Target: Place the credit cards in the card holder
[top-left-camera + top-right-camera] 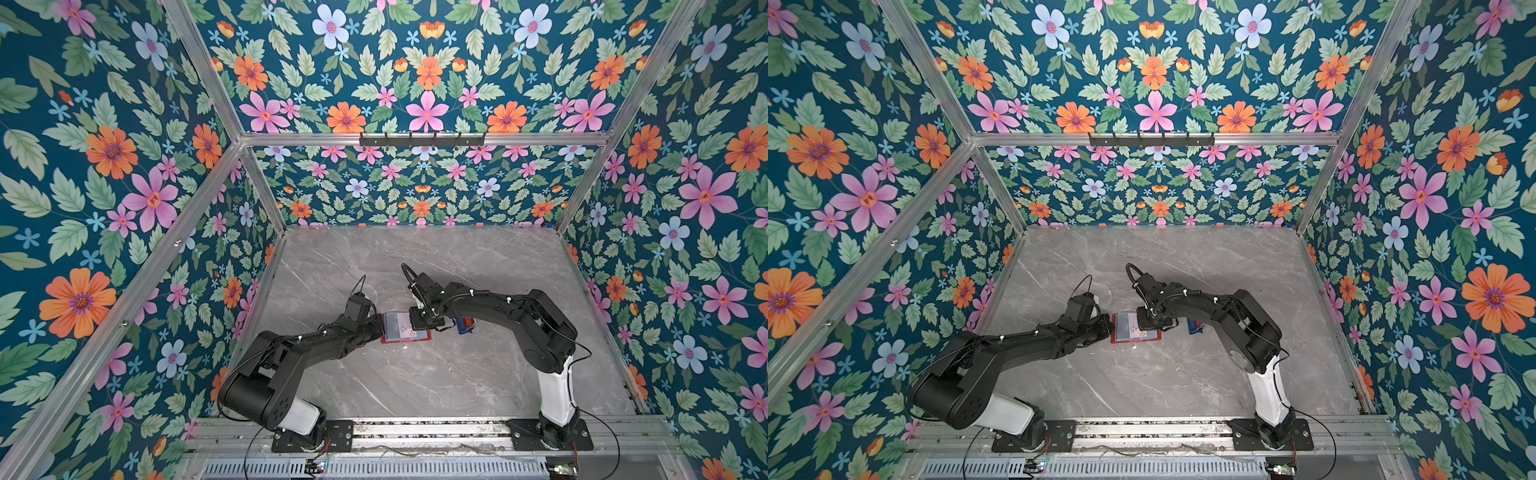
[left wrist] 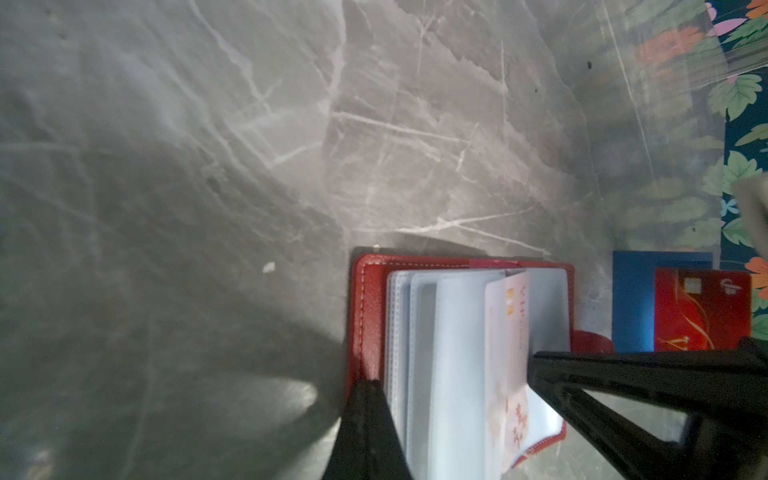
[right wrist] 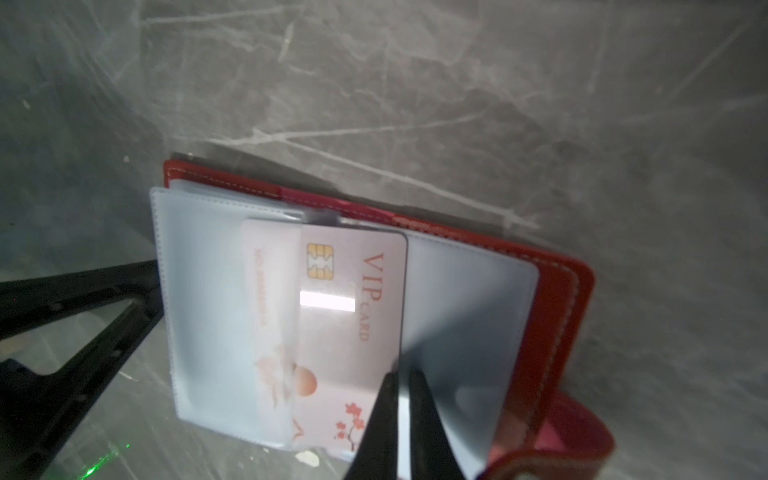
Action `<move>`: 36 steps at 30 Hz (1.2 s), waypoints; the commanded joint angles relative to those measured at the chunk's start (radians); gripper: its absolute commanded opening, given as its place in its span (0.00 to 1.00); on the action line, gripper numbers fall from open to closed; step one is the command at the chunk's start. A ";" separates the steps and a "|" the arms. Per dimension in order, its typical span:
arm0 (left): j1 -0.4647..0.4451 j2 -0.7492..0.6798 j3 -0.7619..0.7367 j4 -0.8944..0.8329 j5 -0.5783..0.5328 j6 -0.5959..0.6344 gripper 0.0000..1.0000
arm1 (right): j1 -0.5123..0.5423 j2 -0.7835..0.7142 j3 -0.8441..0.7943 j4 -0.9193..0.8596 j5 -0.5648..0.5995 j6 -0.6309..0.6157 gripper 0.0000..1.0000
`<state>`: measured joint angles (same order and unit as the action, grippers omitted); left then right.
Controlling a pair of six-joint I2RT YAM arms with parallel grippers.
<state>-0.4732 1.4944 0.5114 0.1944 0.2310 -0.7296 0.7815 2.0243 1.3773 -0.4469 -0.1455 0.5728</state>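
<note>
left gripper, clenched, rests on the open red card holder's 9 o'clock edge; right gripper's fingers nearly meet at the half-sleeved vip card's edge, grasp unclear.

"What sits behind the right arm?"

"A blue tray and a red card, mostly covered in both top views and too small to read."

"And the pale card?"

"Half blurs under a frosted sleeve. The snap tab runs off the right wrist view's edge."
</note>
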 commanded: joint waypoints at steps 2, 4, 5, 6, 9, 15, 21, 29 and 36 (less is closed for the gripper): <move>-0.002 0.007 -0.008 -0.122 0.002 0.010 0.04 | 0.002 0.018 -0.001 0.001 -0.081 -0.001 0.14; -0.003 0.006 -0.009 -0.123 0.002 0.011 0.04 | 0.002 0.016 -0.001 0.014 -0.100 -0.002 0.14; -0.002 0.005 -0.010 -0.124 0.002 0.013 0.04 | 0.002 0.013 -0.001 0.018 -0.107 -0.004 0.14; -0.002 0.005 -0.008 -0.125 0.001 0.013 0.04 | 0.002 0.010 -0.001 0.019 -0.109 -0.004 0.15; -0.002 0.005 -0.010 -0.125 0.001 0.013 0.04 | 0.003 -0.008 -0.006 0.021 -0.097 -0.003 0.15; -0.003 0.001 -0.008 -0.130 -0.002 0.015 0.04 | 0.002 -0.046 -0.020 -0.002 -0.014 0.006 0.14; -0.004 -0.004 -0.007 -0.139 -0.009 0.017 0.04 | 0.002 -0.041 -0.001 -0.046 0.049 0.013 0.10; -0.004 -0.005 -0.006 -0.142 -0.012 0.021 0.04 | 0.004 0.025 0.072 -0.118 0.053 0.008 0.04; -0.004 0.001 -0.002 -0.144 -0.014 0.023 0.04 | 0.019 0.099 0.158 -0.196 0.014 -0.026 0.10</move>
<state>-0.4759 1.4872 0.5129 0.1772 0.2268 -0.7227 0.7910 2.0960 1.5139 -0.5793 -0.1143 0.5652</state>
